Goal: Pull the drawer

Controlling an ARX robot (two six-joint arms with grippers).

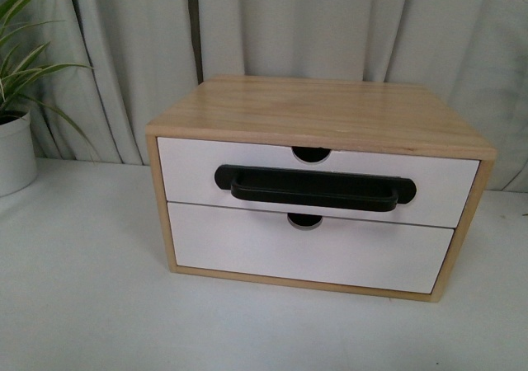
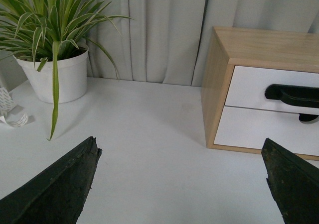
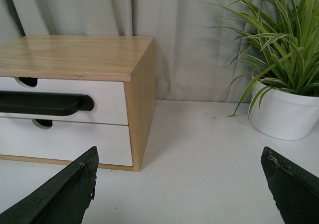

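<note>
Neither claw shows in the front view. A small wooden chest (image 1: 322,111) sits on the white worktop (image 1: 82,305), ahead and slightly right of centre. The drawer (image 1: 186,173) is its upper one, shut flush with the chest face. It carries a long black bar handle (image 1: 315,188) across its white front and a half-round notch (image 1: 311,154) in its top edge. Below it is a lower drawer front (image 1: 309,260) with no handle. A potted plant (image 1: 12,152) stands far left against the curtain (image 1: 132,58).

From the left wrist view, the left claw (image 2: 179,143) hangs spread wide and empty above bare worktop, well short of the chest. Only the drawer's left end and part of the handle show.

From the right wrist view, the right claw (image 3: 179,152) is likewise gaping with nothing in it, near the chest's right corner but not touching. A second plant (image 3: 284,112) stands off the chest's right end.

The drawer looks rigid and fairly light. The bar looks stiff and smooth and seems to stand proud of the front, so its middle is probably the best hold for a straight pull. The chest looks light enough to slide on the smooth worktop.

No brand, label or writing is readable anywhere.
</note>
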